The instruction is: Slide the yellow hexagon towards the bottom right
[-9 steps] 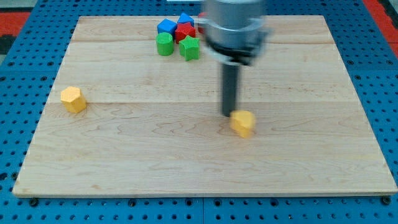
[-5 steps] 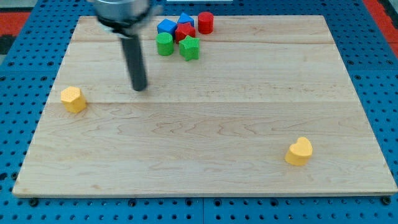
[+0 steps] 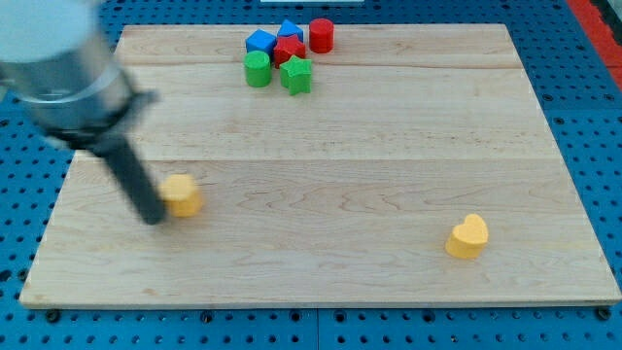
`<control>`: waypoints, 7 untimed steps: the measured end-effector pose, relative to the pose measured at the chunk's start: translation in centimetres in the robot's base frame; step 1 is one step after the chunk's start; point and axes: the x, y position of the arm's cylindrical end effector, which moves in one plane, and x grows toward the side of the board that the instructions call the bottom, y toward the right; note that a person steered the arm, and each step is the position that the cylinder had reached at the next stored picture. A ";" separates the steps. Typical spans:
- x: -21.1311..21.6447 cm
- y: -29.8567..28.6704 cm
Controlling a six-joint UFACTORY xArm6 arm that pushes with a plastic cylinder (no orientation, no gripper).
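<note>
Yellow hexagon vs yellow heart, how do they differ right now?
The yellow hexagon lies at the view's left, mid-height; the yellow heart lies near the bottom right. My tip is right against the hexagon's left side; the heart sits alone, far from the tip. The hexagon looks blurred and its facets are hard to make out; the heart's lobed outline is sharp. Both are the same yellow and similar in size.

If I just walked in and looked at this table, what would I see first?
First you'd see the big blurry dark rod at the view's left, with my tip right beside the yellow hexagon, on its left side. Next, the yellow heart sits alone near the bottom right. At the top, a little crowd of blocks huddles together: blue ones, red ones and green ones.
</note>
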 end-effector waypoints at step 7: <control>5.5 16.9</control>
